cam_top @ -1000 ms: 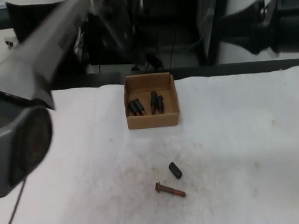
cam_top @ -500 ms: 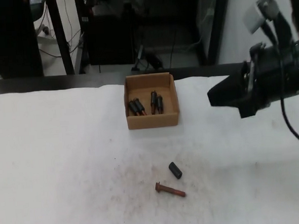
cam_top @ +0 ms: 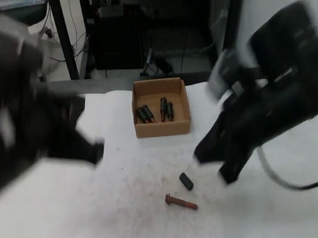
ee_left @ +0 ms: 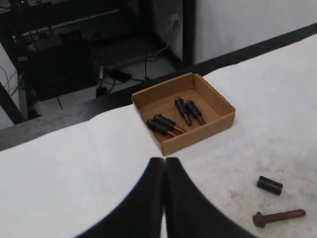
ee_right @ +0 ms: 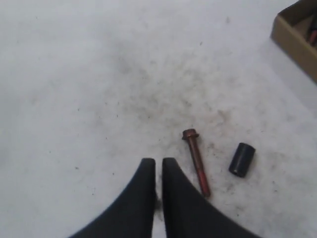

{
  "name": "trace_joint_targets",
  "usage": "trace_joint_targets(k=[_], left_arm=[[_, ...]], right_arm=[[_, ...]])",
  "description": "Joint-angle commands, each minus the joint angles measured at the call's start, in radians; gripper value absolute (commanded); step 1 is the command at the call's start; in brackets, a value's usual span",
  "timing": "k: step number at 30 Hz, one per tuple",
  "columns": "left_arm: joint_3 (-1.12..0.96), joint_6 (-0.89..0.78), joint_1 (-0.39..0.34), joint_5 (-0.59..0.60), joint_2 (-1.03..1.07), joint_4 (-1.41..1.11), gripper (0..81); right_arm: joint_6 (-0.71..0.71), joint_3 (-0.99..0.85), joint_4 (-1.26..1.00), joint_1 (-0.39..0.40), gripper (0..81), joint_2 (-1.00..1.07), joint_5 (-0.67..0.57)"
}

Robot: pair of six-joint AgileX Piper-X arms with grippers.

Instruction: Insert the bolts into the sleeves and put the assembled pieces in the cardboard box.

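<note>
Left gripper [ee_left: 164, 162]: I see its two black fingers pressed together, gripping nothing, above the white cloth-covered desk [ee_left: 59, 178].
Right gripper [ee_right: 158, 164]: fingers nearly touching with a thin slit between them, empty, just beside the bolt.
Rust-red flanged metal bolt [ee_right: 196, 161]: lies flat on the desk.
Short black cylindrical sleeve [ee_right: 241, 159]: on its side, near the bolt but not touching it.
Open brown cardboard box [ee_left: 198, 139]: farther back on the desk, holding four assembled pieces [ee_left: 166, 125].

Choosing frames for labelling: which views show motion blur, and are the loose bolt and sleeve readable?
High view: left arm and right arm are smeared by motion; the bolt, sleeve and cardboard box are crisp. Left wrist view: left end effector and assembled pieces clean-edged. Right wrist view: right end effector, bolt and sleeve clear, shadows faint.
</note>
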Motion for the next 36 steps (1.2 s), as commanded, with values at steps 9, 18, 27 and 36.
trace_joint_targets(k=[9, 18, 27, 36], left_arm=[[0.115, -0.092, 0.018, 0.0, -0.031, 0.032, 0.3], [0.116, -0.092, 0.018, 0.0, -0.034, 0.032, 0.3], [0.116, -0.092, 0.018, 0.0, -0.034, 0.032, 0.3], [0.116, -0.092, 0.018, 0.0, -0.034, 0.032, 0.3]], right_arm=[[-0.288, -0.006, -0.006, 0.188, 23.0, 0.282, 0.303], [-0.351, -0.006, -0.241, 0.188, 23.0, 0.315, 0.303], [-0.358, -0.011, -0.267, 0.186, 23.0, 0.367, 0.303], [-0.379, -0.011, -0.269, 0.186, 23.0, 0.397, 0.303]])
